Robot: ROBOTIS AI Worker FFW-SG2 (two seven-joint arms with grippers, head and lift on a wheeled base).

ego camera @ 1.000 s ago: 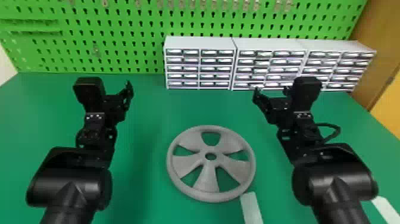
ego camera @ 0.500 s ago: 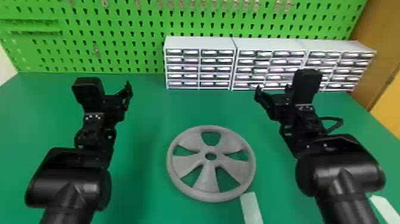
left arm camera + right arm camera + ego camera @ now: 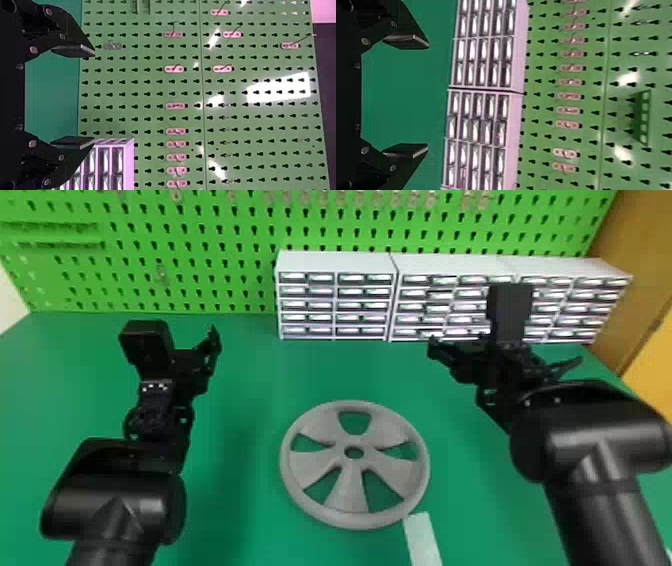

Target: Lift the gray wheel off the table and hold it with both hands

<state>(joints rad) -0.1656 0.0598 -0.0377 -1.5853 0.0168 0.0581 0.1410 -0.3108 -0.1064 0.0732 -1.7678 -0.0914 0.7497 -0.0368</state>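
head view places the gray wheel point(image 3: 314, 475) flat on the green surface point(image 3: 250, 500), between the two black arms and closer to the robot than either claw. its rim is a full ring, with five broad spokes running in to a round hole at the hub. a pale strip point(image 3: 423, 537) lies at the rim's near edge, toward the robot's right; whether the two touch, one cannot tell.

the left claw point(image 3: 200, 357) hangs beyond the wheel and off to its left, wide open and holding nothing. in the left wrist view its two flat fingers point(image 3: 75, 49) stand well apart, facing each other.

the right claw point(image 3: 460, 357) is out past the wheel on the right, in front of the drawer units point(image 3: 335, 262) in the head view. it too is wide open and empty, its flat fingers point(image 3: 409, 41) well apart in the right wrist view.

behind, the white-framed drawer units stand in a row along the back of the surface, before a green pegboard point(image 3: 200, 265) with small metal hooks point(image 3: 174, 106) fixed to it.
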